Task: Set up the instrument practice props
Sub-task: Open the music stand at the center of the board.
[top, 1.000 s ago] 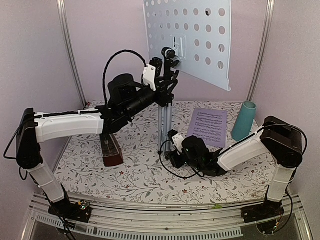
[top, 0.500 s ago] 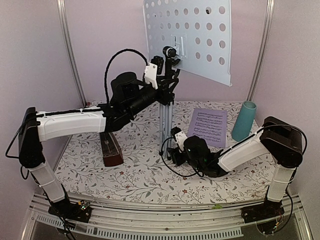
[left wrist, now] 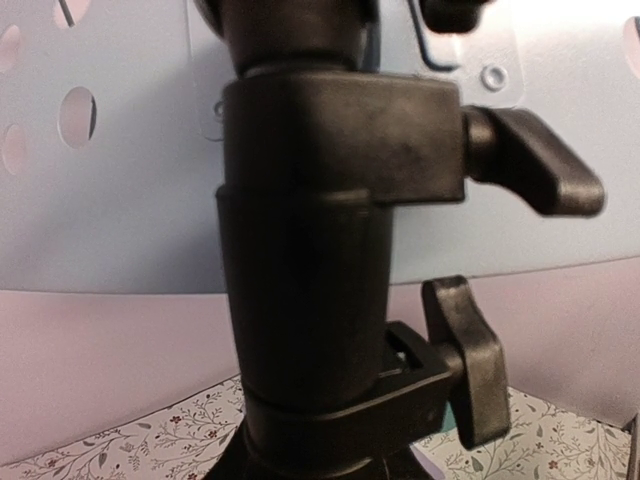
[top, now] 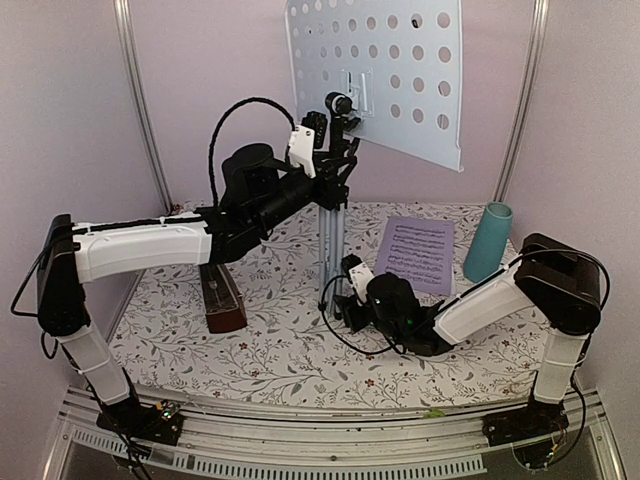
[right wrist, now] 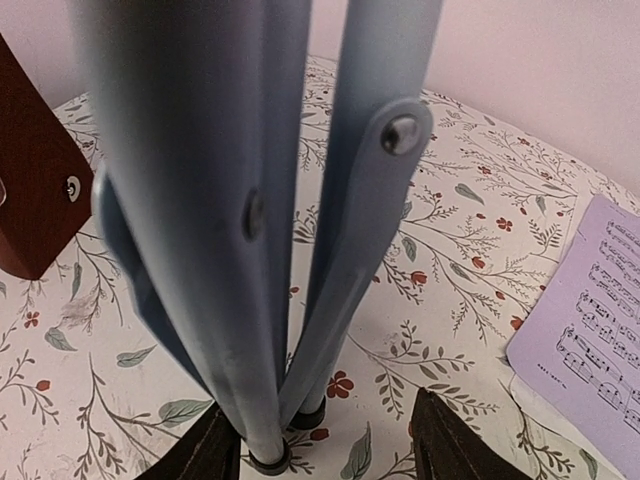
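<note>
Up top, left fingers [top: 335, 172] clenched on the black collar [left wrist: 330, 200] at the head of the music stand [top: 375, 70] post. The left wrist view is filled by that collar and its two wing knobs, fingertips just showing at the bottom edge. The pale-blue perforated desk sits just above and behind the left fingers, tilted.

Down low, right fingers [right wrist: 330, 450] released, spread either side of the folded silver tripod legs [right wrist: 250, 200]. The legs rise between them, feet on the floral counter [top: 280, 350]. One pad is close by the near foot, the other stands apart from the legs.

The metronome [top: 222, 300], dark red-brown, stands on the counter left of the right fingers, under the left arm.

The sheet music [top: 415, 252] lies flat on the counter, right of and beyond the right fingers, apart from the stand. It shows printed staves of notes; any words are too small to read.

The teal cup [top: 488, 242] stands upright just past the sheet's right edge, well apart from both sets of fingers.
</note>
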You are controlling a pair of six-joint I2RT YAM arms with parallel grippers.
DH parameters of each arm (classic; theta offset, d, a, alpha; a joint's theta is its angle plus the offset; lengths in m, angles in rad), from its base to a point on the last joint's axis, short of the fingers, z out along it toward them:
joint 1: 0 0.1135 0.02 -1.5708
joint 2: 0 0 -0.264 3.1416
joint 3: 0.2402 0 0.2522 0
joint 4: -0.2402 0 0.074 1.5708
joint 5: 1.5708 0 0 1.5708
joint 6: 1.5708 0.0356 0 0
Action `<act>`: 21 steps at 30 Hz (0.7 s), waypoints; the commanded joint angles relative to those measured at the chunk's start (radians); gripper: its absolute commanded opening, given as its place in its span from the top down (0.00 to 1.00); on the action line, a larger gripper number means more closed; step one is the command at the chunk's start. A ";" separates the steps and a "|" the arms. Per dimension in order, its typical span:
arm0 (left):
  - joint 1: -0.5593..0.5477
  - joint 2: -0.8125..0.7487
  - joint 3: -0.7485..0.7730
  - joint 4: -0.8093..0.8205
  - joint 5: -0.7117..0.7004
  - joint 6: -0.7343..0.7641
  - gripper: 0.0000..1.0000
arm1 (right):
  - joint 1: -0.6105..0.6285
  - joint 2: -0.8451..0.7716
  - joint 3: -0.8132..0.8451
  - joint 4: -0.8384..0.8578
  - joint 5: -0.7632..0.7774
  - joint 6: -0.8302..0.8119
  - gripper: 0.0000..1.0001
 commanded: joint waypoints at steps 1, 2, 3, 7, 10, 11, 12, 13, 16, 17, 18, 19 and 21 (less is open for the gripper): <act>0.000 -0.006 0.028 0.010 -0.006 -0.042 1.00 | 0.006 0.007 -0.002 0.059 0.010 -0.004 0.39; 0.000 -0.007 0.027 0.009 -0.009 -0.043 1.00 | 0.006 0.000 -0.015 0.079 0.006 -0.006 0.36; 0.000 -0.006 0.028 0.006 -0.012 -0.044 1.00 | 0.006 -0.008 -0.028 0.093 0.001 -0.007 0.33; -0.001 -0.008 0.027 0.000 -0.014 -0.044 1.00 | 0.006 -0.038 -0.097 0.193 -0.024 -0.019 0.18; -0.001 -0.009 0.029 -0.001 -0.017 -0.047 1.00 | 0.006 -0.039 -0.112 0.216 -0.033 -0.036 0.15; -0.001 -0.009 0.029 0.001 -0.018 -0.050 1.00 | 0.006 -0.037 -0.114 0.219 -0.040 -0.049 0.15; -0.001 -0.009 0.028 0.002 -0.016 -0.050 1.00 | 0.005 -0.034 -0.118 0.232 -0.049 -0.059 0.16; 0.000 -0.011 0.027 0.004 -0.016 -0.051 1.00 | 0.006 -0.029 -0.120 0.243 -0.050 -0.070 0.16; 0.000 -0.013 0.022 0.009 -0.012 -0.055 1.00 | 0.006 -0.007 -0.125 0.281 -0.059 -0.109 0.16; -0.001 -0.013 0.022 0.006 -0.010 -0.055 1.00 | 0.006 0.005 -0.123 0.288 -0.062 -0.123 0.17; 0.000 -0.013 0.022 0.004 -0.009 -0.055 1.00 | 0.004 0.017 -0.112 0.291 -0.066 -0.140 0.18; -0.001 -0.013 0.023 0.002 -0.010 -0.056 1.00 | 0.004 0.027 -0.101 0.290 -0.069 -0.152 0.18; 0.000 -0.015 0.024 0.000 -0.008 -0.057 1.00 | 0.000 0.044 -0.085 0.284 -0.072 -0.170 0.21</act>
